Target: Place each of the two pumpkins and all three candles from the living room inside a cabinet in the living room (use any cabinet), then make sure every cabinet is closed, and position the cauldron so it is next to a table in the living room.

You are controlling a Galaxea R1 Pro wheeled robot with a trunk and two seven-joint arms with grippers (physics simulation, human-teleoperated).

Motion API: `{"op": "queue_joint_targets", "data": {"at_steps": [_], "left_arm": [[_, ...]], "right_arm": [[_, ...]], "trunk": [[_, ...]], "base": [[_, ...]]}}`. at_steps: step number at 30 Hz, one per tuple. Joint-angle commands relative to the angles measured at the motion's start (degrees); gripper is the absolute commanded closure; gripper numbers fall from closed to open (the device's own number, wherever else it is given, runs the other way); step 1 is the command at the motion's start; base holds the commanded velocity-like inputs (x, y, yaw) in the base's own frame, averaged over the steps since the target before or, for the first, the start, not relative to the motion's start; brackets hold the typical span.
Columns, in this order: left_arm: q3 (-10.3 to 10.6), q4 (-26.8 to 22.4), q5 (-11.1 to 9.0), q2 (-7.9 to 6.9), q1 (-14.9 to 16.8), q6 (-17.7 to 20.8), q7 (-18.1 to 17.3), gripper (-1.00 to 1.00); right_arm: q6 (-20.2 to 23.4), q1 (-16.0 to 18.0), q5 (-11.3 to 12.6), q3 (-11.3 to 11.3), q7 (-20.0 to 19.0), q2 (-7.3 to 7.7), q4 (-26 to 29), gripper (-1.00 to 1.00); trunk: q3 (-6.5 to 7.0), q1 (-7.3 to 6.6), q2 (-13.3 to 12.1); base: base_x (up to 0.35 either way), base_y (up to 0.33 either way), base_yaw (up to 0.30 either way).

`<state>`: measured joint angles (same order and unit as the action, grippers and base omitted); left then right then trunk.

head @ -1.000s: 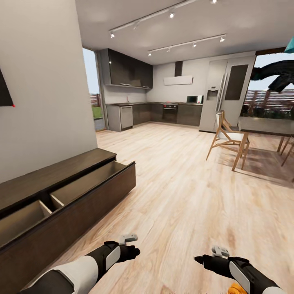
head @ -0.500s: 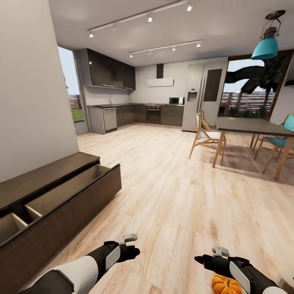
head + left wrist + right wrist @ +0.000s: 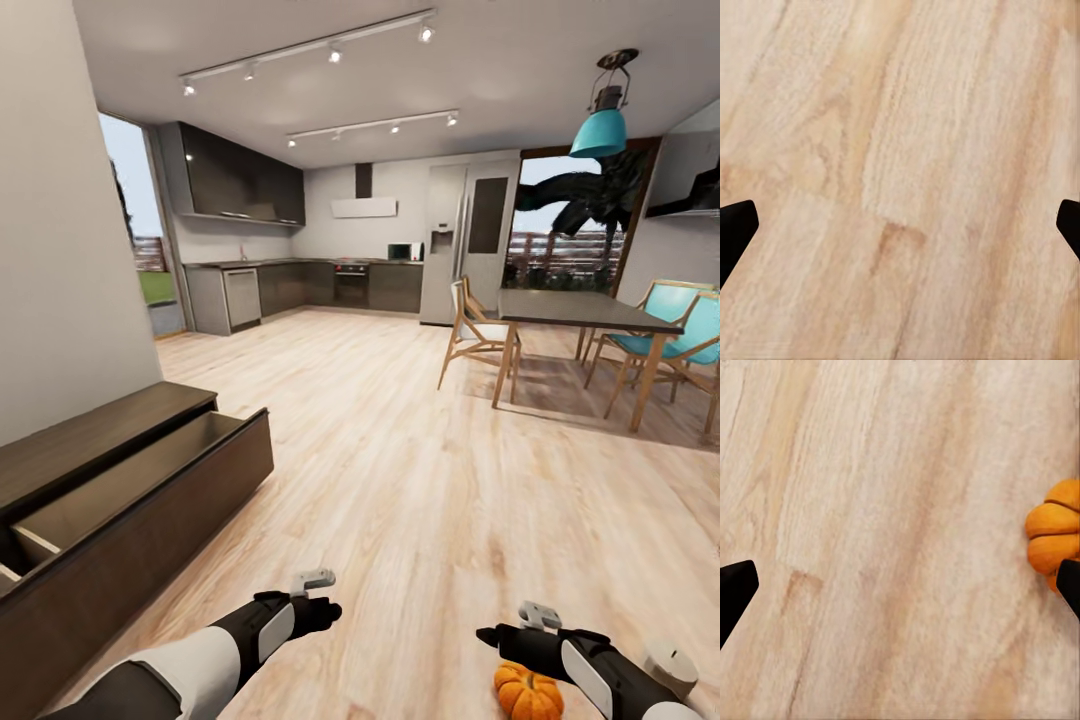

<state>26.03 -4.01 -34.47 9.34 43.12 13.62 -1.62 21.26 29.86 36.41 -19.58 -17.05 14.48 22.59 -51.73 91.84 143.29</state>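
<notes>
Both the left gripper (image 3: 325, 600) and right gripper (image 3: 490, 634) hang wide and empty over bare floor (image 3: 420, 480), one pumpkin (image 3: 528, 692) beside the right, cabinet (image 3: 120, 500) drawer open, evidently to receive it.

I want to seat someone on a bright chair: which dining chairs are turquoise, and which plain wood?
The chairs on the far side of the dining table are turquoise; the chair on the left, facing the table, is plain wood with a pale seat.

Open-plan home: fitted kitchen (image 3: 300, 285) with refrigerator (image 3: 462, 240) at rear, dining table (image 3: 575, 310) with chairs (image 3: 470, 335), wood floor (image 3: 420, 480), pendant lamp (image 3: 602, 125).
</notes>
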Motion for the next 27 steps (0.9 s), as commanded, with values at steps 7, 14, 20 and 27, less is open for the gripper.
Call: {"op": "queue_joint_targets", "data": {"at_steps": [7,14,20,27], "left_arm": [[0.3,0.0,-0.3,0.0,0.0,0.2,-0.1,-1.0],[0.3,0.1,-0.3,0.06,0.0,0.2,-0.1,-1.0],[0.3,0.1,-0.3,0.06,0.0,0.1,-0.1,-1.0],[0.3,0.0,-0.3,0.06,0.0,0.1,-0.1,-1.0]], "right_arm": [[0.1,0.0,0.2,-0.3,0.0,0.02,-0.2,-1.0],[0.1,0.0,0.3,-0.3,-0.1,-0.05,-0.3,-1.0],[0.1,0.0,0.2,-0.4,-0.2,0.01,-0.4,-1.0],[0.2,0.0,0.1,-0.4,-0.1,0.0,-0.4,-1.0]], "trunk": [[-0.04,-0.01,0.0],[-0.04,-0.01,0.0],[-0.04,-0.01,0.0],[-0.04,-0.01,0.0]], "base": [[0.09,-0.247,-0.009],[0.103,-0.287,-0.001],[0.022,-0.268,-0.026],[0.002,-0.062,-0.18]]}}
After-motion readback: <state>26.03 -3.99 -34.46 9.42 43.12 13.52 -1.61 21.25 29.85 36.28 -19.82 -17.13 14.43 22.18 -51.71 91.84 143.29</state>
